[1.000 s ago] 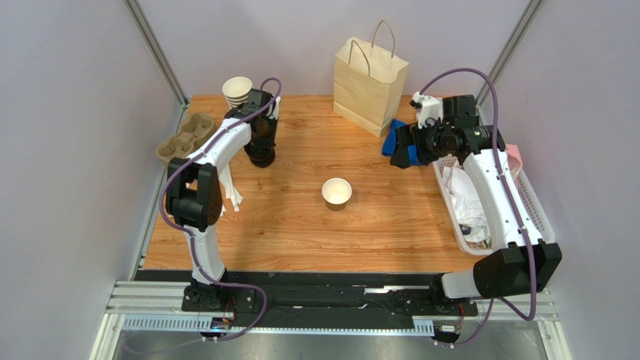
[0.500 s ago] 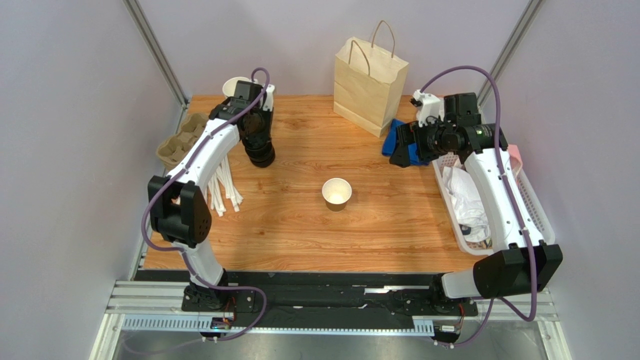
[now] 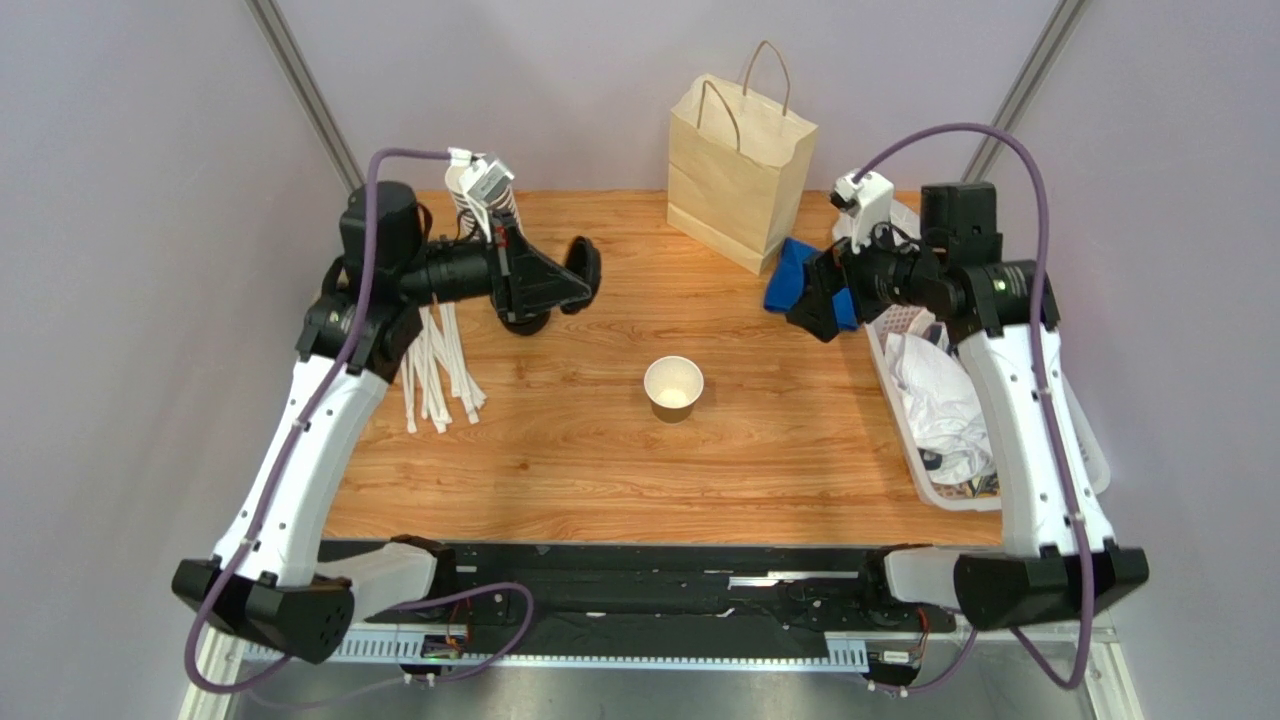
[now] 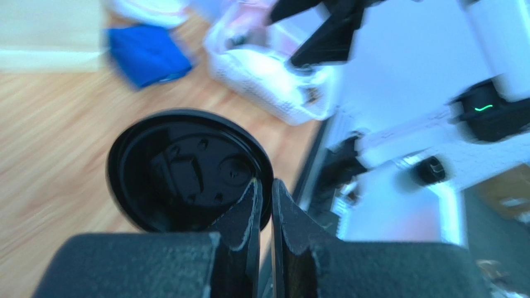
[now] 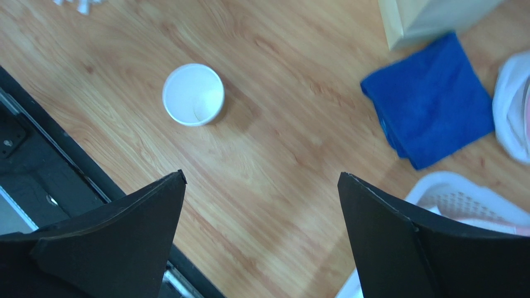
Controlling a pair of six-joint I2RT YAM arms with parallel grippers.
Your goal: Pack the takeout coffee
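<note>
While the paper cup point(image 3: 673, 384) stands upright and lidless near the middle of the tabletop point(image 3: 571, 450), its white inside open to the camera, the black lid point(image 4: 186, 167) is held up in the air by the left jaws, well apart from the cup and off to its far left; in the left wrist view the two jaws are seen drawn nearly together, clamped on the near rim of the lid, whose flat face is turned toward that camera; the background there is blurred. The right jaws are spread wide apart and nothing is gripped between them; their dark fingers point(image 5: 112, 242) frame bare wood, with the cup seen from above in the upper left of that view; these jaws hang over the far right part of the tabletop, just beside a blue cloth point(image 5: 429, 118). A kraft paper bag point(image 3: 741, 150) with twisted handles is stood upright at the far edge, touching or nearly touching the cloth; a white basket point(image 5: 457, 194) is set along the right edge; a loose bundle of white sticks point(image 3: 436, 375) is laid on the left side, beneath the left arm.
</note>
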